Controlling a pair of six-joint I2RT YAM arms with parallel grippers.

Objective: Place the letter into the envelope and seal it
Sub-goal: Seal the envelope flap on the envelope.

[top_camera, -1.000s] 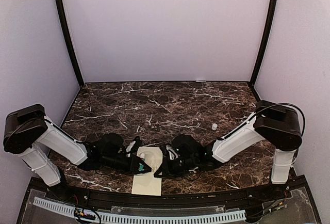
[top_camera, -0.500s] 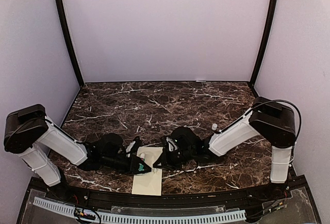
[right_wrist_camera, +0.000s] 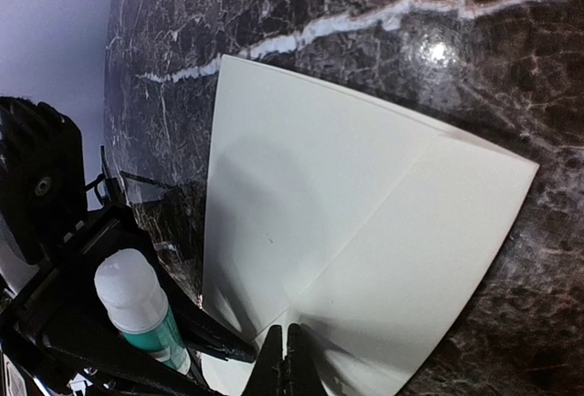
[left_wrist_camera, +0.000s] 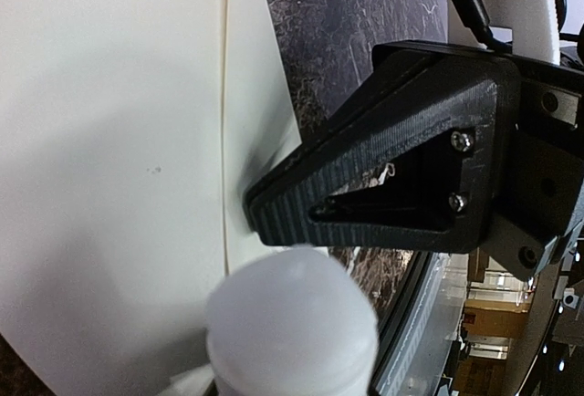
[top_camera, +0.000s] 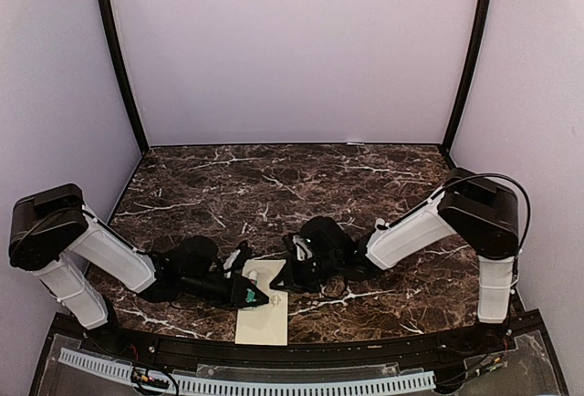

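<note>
Robot lab test cell: dark brown marble-pattern worktop (top_camera: 301,177) boxed in by plain lilac wall panels (top_camera: 292,49) and black curved corner posts (top_camera: 117,58). White-and-black left robot arm (top_camera: 114,255) and matching right robot arm (top_camera: 411,236) mounted at near edge, white slotted cable duct (top_camera: 274,385) along front.

Your count: one envelope, one glue stick, two grippers, two arms, one table.

You have a single envelope (top_camera: 263,318) lying on the one table (top_camera: 274,186), and you can place every other item from it. One glue stick (top_camera: 248,289), with one white cap, sits over the envelope's far left part. You have two grippers there: one left gripper (top_camera: 258,296) over that same part of the envelope, and one right gripper (top_camera: 276,285) at the envelope's far right edge. Two arms reach in, one left arm (top_camera: 109,255) and one right arm (top_camera: 411,236), one from each side of the envelope. You can also count one faint mark (right_wrist_camera: 271,238) on the envelope's face.
</note>
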